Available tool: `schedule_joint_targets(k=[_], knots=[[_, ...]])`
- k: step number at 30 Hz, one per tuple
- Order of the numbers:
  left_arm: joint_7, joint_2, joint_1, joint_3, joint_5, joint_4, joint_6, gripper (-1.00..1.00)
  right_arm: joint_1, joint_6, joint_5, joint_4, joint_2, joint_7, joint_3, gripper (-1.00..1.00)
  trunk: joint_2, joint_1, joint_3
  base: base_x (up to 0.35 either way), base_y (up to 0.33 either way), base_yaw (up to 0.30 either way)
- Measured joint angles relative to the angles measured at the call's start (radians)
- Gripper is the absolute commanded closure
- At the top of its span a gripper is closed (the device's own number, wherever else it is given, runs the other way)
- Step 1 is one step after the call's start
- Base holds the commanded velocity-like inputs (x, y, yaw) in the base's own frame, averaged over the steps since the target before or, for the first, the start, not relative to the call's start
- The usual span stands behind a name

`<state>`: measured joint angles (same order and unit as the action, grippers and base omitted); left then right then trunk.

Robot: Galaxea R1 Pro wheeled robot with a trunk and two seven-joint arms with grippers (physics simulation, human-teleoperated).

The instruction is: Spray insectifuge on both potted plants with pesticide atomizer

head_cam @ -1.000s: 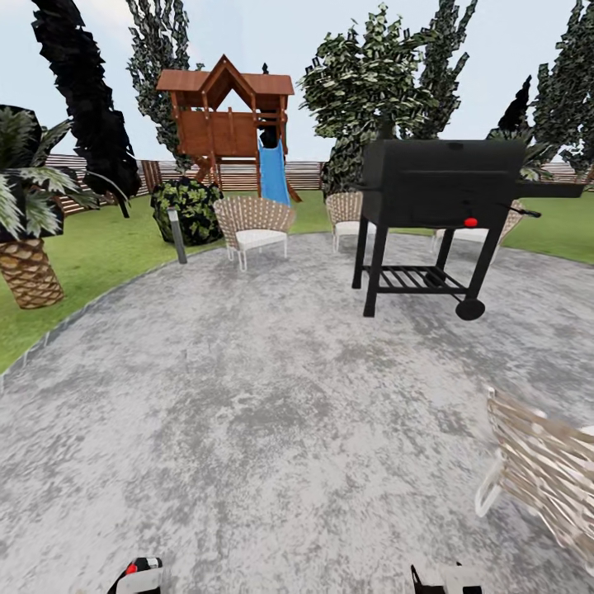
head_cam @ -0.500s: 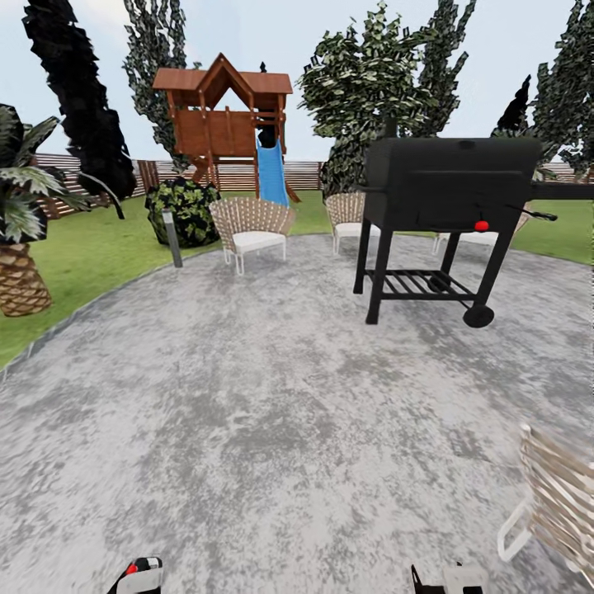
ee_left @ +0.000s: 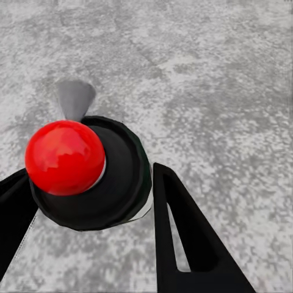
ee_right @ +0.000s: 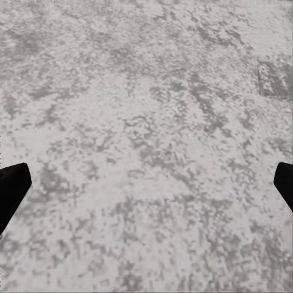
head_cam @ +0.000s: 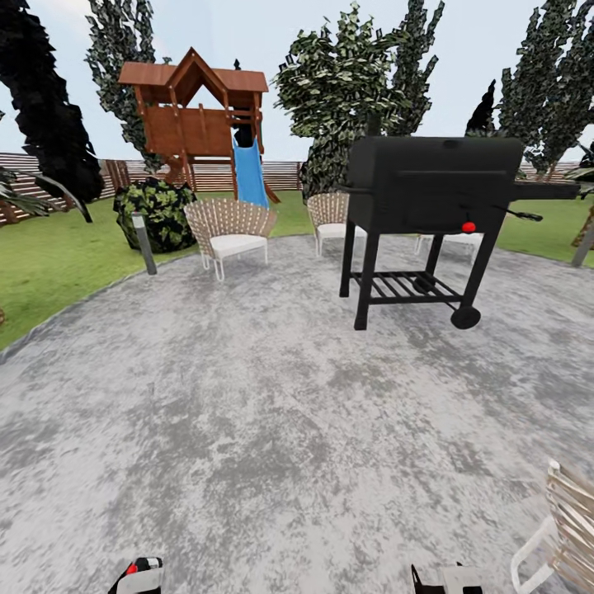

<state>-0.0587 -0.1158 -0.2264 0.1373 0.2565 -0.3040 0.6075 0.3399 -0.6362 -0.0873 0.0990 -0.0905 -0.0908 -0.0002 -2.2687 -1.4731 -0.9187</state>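
The pesticide atomizer (ee_left: 119,183), a dark round body with a red ball on top, sits between the black fingers of my left gripper (ee_left: 91,192), which is shut on it. In the head view its red spot and whitish head (head_cam: 139,572) peek in at the bottom edge on the left. My right gripper (ee_right: 146,189) is open, its two black fingertips far apart over bare grey paving. The garden shows as a mottled grey patio (head_cam: 272,412) ringed by green lawn (head_cam: 49,264). The potted plants are out of view.
A black wheeled grill (head_cam: 429,198) stands ahead on the right. Three wicker chairs (head_cam: 229,231) (head_cam: 330,216) sit at the patio's far edge, and another (head_cam: 569,528) is close at the lower right. A grey bollard lamp (head_cam: 144,243), dark shrub (head_cam: 157,214), wooden playhouse (head_cam: 198,115) and fence (head_cam: 49,165) lie beyond.
The whole head view has shifted: the camera has moved forward and turned right, so the palm mostly left the picture and the near chair slid toward the lower right corner. Both grippers are unchanged.
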Motion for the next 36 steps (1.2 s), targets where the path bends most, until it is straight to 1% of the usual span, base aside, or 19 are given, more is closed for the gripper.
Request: schedule_joint_targets(k=[9,36], knots=[[0.0,0.0,0.0,0.0,-0.001,0.0,0.0,1.0,0.0,0.0,0.0,0.0,0.0,0.0,0.0,-1.0,0.0,0.0,0.0,0.337,0.107,-0.028],[0.0,0.0,0.0,0.0,-0.001,0.0,0.0,1.0,0.0,0.0,0.0,0.0,0.0,0.0,0.0,-1.0,0.0,0.0,0.0,0.338,0.002,-0.261]])
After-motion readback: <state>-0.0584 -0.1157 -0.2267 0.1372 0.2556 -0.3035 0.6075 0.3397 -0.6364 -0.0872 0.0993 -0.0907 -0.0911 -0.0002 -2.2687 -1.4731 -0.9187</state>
